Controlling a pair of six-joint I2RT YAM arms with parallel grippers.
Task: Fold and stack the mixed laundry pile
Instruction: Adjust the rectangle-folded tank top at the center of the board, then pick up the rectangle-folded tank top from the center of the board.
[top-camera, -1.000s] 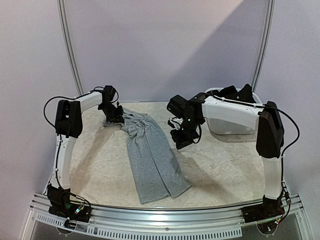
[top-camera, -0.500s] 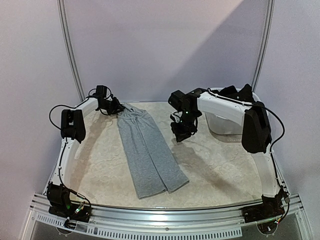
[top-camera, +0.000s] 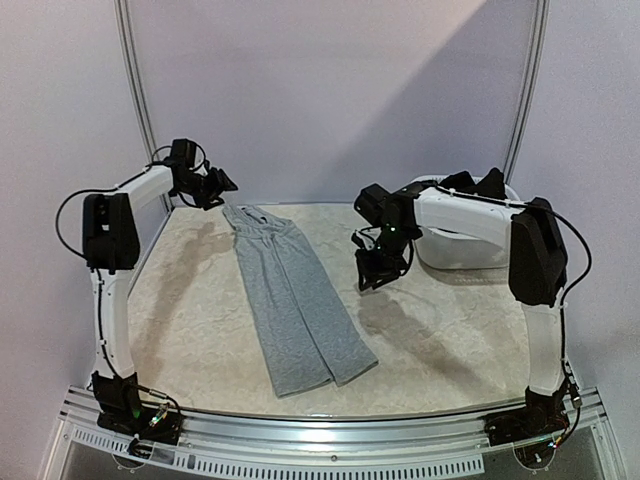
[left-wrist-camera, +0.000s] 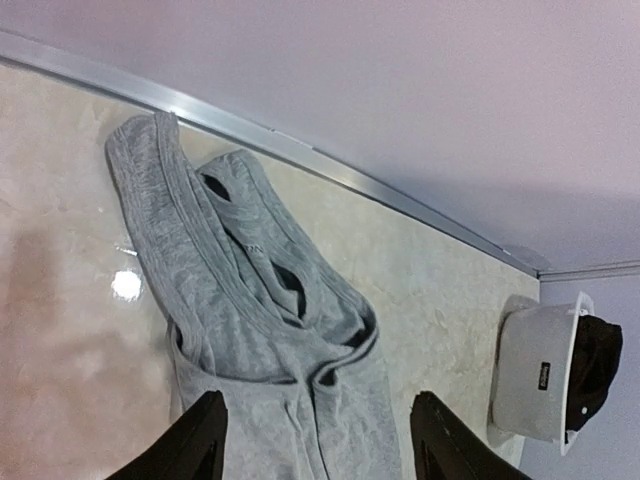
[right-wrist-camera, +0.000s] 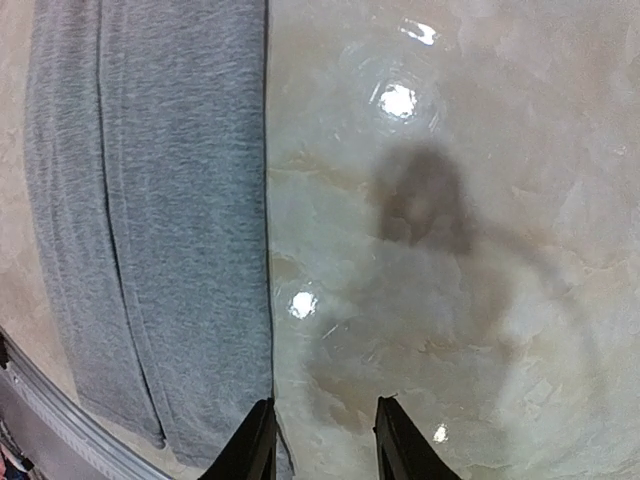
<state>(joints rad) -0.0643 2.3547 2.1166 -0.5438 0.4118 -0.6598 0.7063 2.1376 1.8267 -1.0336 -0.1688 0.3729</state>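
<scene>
A light grey sleeveless jumpsuit (top-camera: 295, 295) lies lengthwise on the table, straps toward the far edge. My left gripper (top-camera: 222, 185) hangs open and empty above the far left corner. In the left wrist view the jumpsuit's strap end (left-wrist-camera: 240, 300) lies below and between the spread fingers of that gripper (left-wrist-camera: 318, 420). My right gripper (top-camera: 372, 272) hovers open just right of the jumpsuit. Its wrist view shows the jumpsuit's long edge (right-wrist-camera: 150, 220) beside the left finger, and bare table under the gripper (right-wrist-camera: 322, 420). A black garment (top-camera: 475, 185) sits in the basket.
A white laundry basket (top-camera: 470, 255) stands at the back right, behind my right forearm, and shows in the left wrist view too, basket (left-wrist-camera: 535, 370). A metal rail (top-camera: 330, 440) runs along the near edge. The marbled table (top-camera: 450, 340) lies bare right of the jumpsuit.
My left gripper let go of the jumpsuit's strap end, opened and rose toward the back left. The jumpsuit has been drawn out straight and flat. My right gripper opened and shifted slightly right.
</scene>
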